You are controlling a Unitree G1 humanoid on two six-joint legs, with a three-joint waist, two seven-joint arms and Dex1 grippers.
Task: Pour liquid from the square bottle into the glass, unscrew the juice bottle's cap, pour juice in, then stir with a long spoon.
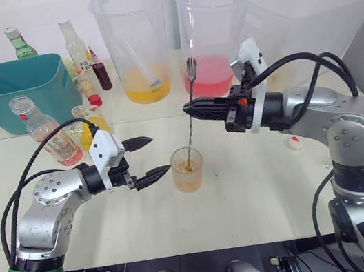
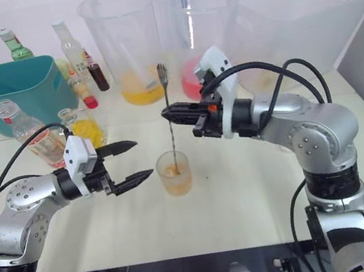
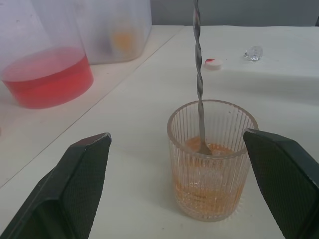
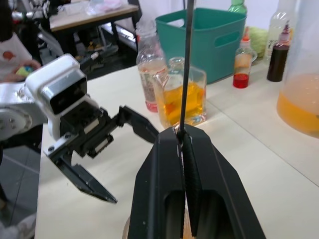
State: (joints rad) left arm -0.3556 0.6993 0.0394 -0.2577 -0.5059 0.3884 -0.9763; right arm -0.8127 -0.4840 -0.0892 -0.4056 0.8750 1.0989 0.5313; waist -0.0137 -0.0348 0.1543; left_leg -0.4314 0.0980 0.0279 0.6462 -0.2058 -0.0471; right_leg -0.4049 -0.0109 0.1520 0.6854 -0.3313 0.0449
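The glass (image 1: pixel 188 170), ribbed and holding some orange liquid, stands mid-table. The long spoon (image 1: pixel 190 132) stands upright in it, its bowl dipped in the liquid (image 3: pixel 203 147). My right gripper (image 1: pixel 188 107) is shut on the spoon's shaft above the glass. My left gripper (image 1: pixel 160 154) is open just left of the glass, one finger on either side of it in the left wrist view, not touching. The square bottle (image 1: pixel 93 127) with yellow liquid and the uncapped juice bottle (image 1: pixel 46 133) stand at the left. The white cap (image 1: pixel 296 143) lies on the table to the right.
A teal basket (image 1: pixel 20 88) sits back left with several bottles beside it. Two large clear jugs, one with yellow liquid (image 1: pixel 135 46) and one with pink (image 1: pixel 214 36), stand behind the glass. A big clear tub (image 1: pixel 315 12) is at the back right.
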